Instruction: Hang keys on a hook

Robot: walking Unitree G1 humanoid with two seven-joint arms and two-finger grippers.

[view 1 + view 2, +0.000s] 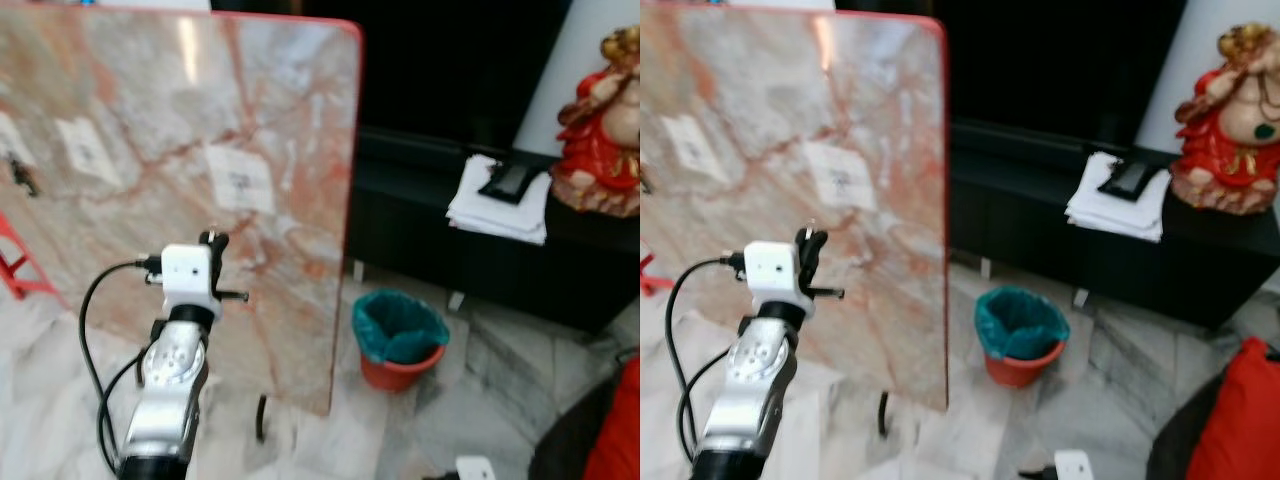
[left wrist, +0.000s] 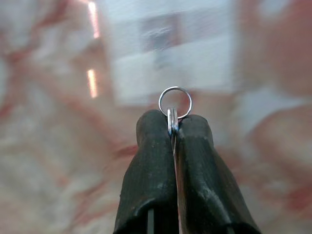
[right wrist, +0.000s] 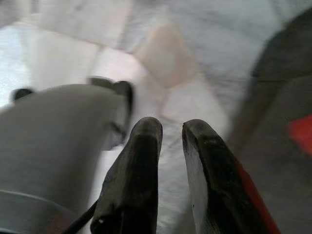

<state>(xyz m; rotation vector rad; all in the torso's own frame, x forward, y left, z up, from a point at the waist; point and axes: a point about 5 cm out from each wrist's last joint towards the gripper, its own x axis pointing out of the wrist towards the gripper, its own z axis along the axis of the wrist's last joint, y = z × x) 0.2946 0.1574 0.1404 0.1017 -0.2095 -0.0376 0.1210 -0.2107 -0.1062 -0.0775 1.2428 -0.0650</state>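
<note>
1. The left tool [image 2: 173,127] is clamped tight on the key ring [image 2: 175,103] — loop poking clear above its tips, probably for hooking.
2. It's raised before the marble board [image 1: 150,150].
3. The right tool [image 3: 170,131] hangs slightly parted, holding nothing.

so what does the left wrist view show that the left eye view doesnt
Left wrist view alone: the silver key ring pinched between the left gripper's shut black fingers, close to a white square patch on the board.

Left eye view alone: the orange bin with a teal liner, the red and gold statue and the white folded papers on the black cabinet.

Both: the pink marbled board.
</note>
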